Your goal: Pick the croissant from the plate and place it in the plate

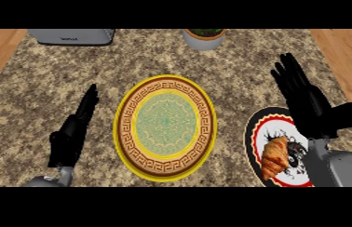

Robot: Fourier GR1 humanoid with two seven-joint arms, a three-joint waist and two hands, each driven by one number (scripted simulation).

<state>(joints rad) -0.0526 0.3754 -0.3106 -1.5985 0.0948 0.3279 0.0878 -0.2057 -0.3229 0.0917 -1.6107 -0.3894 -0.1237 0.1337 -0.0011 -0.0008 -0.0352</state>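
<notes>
I see the croissant (274, 157) lying on the dark plate (251, 138) at the near right, its length running near to far, untouched. My right hand (306, 103) hovers over that plate's far rim, just beyond the pastry, fingers straight and slightly apart, holding nothing. My left hand (72, 133) rests left of the yellow plate (118, 128), fingers straight and together. I judge the croissant light, flaky and easy to crush, with a crust unlikely to slip. I would take it across its thick middle, thumb on one flank and fingers on the other, closing gently, then carry it left to the yellow plate.
</notes>
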